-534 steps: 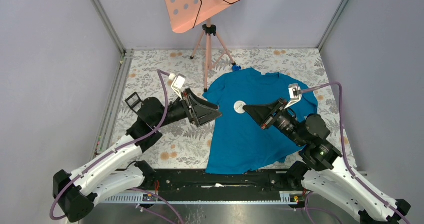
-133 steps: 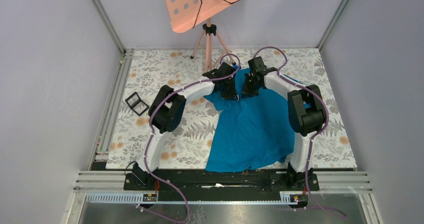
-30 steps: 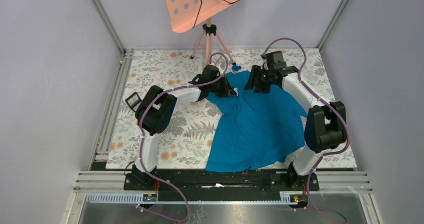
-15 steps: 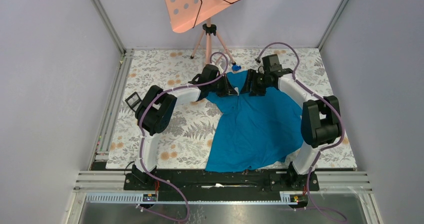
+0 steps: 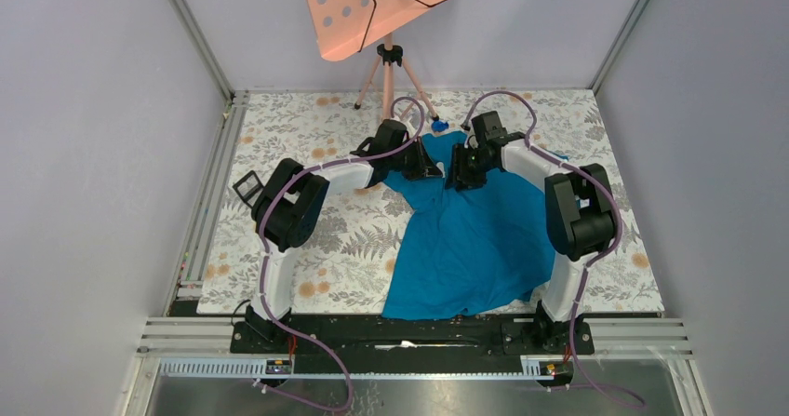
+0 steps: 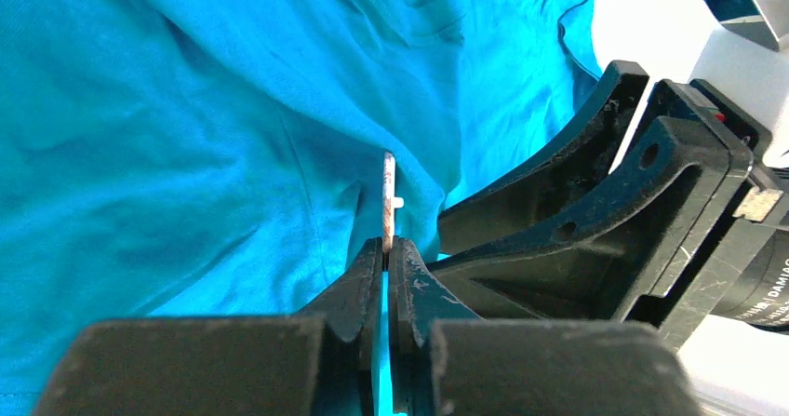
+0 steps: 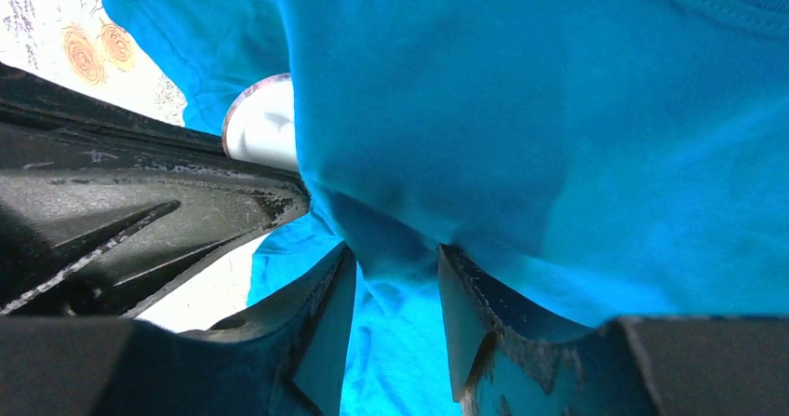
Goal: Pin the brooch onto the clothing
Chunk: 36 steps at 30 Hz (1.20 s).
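The clothing (image 5: 474,239) is a teal T-shirt spread on the floral mat, bunched near its collar. My left gripper (image 5: 430,167) hovers at the collar's left side, shut on the brooch (image 6: 388,202), a thin disc seen edge-on and sticking up from the fingertips (image 6: 409,267). The right wrist view shows the brooch's pale face (image 7: 265,123) pressed against the shirt (image 7: 521,109). My right gripper (image 5: 456,176) faces the left one, almost touching it. Its jaws (image 7: 393,253) stand apart, a hanging fold of the shirt between them.
A pink stand on a tripod (image 5: 386,62) rises at the back centre. A small blue lump (image 5: 439,126) lies just behind the collar. A black square frame (image 5: 247,188) lies at the mat's left, beside the left arm's elbow. Metal rails border the mat.
My right gripper has moved left along the collar toward the left gripper, and its jaws have opened round a fold of the shirt. The left gripper has come down and closed on the brooch.
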### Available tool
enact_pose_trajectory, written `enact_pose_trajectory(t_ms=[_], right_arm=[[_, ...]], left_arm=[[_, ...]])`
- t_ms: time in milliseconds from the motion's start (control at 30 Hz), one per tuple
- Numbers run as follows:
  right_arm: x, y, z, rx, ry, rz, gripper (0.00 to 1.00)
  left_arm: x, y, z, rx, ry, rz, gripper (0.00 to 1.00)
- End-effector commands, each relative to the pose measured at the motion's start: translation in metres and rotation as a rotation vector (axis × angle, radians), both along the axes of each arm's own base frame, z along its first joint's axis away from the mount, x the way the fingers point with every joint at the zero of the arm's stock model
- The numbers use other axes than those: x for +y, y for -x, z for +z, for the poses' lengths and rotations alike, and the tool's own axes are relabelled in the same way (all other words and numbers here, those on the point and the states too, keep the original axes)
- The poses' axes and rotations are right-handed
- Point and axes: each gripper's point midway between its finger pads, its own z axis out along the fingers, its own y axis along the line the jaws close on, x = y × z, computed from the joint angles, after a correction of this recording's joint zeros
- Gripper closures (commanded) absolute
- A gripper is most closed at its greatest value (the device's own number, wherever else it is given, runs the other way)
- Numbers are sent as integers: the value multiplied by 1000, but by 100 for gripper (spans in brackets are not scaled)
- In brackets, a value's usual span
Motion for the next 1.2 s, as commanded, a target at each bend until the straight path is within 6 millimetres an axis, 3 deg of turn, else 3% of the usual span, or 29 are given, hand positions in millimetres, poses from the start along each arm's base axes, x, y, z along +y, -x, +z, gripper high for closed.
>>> enact_pose_trajectory(t_ms=[0,167,367,567,1167], right_arm=[[3,-14,6,-50,19,3,54],[7,-12,0,-32,3,15,59],[12,-12,0,-30,-19,33,84],[17,-7,-3,-5,-44,54,99],[23,6,-13,73,-82,78,100]], left_arm=[[-5,-9,47,-99,83,-8,100],[-5,-9,48,-100,87,-12,100],[-6,-9,49,-101,94,-15,100],[-8,-8,50,-109,108,-25,100],[-12,-5,62,-153,161,-56,100]])
